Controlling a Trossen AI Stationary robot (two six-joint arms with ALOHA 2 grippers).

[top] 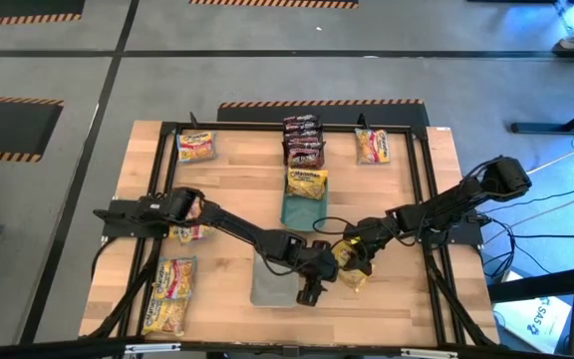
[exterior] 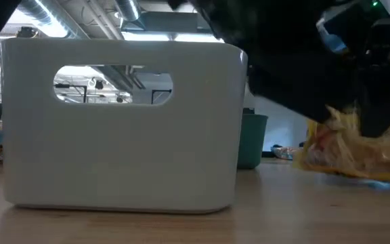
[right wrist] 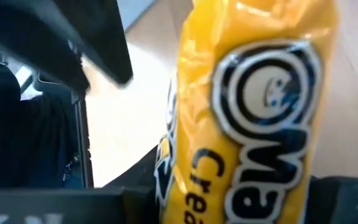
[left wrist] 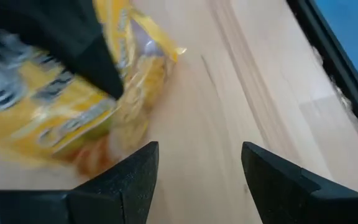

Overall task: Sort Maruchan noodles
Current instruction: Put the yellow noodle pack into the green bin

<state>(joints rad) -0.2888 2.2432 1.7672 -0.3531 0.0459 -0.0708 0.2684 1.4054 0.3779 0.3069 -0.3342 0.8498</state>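
Observation:
A yellow noodle packet (top: 353, 267) lies near the table's middle, right of a pale grey tray (top: 270, 284). My right gripper (top: 350, 251) is shut on it; the right wrist view fills with the packet (right wrist: 247, 106). My left gripper (left wrist: 197, 155) stands open just beside the packet (left wrist: 61, 106), at the grey tray's right edge, with only bare wood between its fingers. Another yellow packet (top: 307, 182) rests on the teal tray (top: 302, 212). Dark red packets (top: 304, 140) lie stacked behind it. My right gripper pinches the yellow packet between its two fingers, one on each flat face (right wrist: 229, 193). The fingers slant down from the table's right side. In the low view the crinkled packet (exterior: 357, 149) sits low at the table top; whether it is lifted clear I cannot tell.
Pale pink-yellow packets lie at the far left (top: 195, 148), far right (top: 372, 147), left middle (top: 187, 231) and near left (top: 167, 294). A black frame (top: 422, 179) runs around the wooden table. The white tray's wall (exterior: 120, 122) fills the low view.

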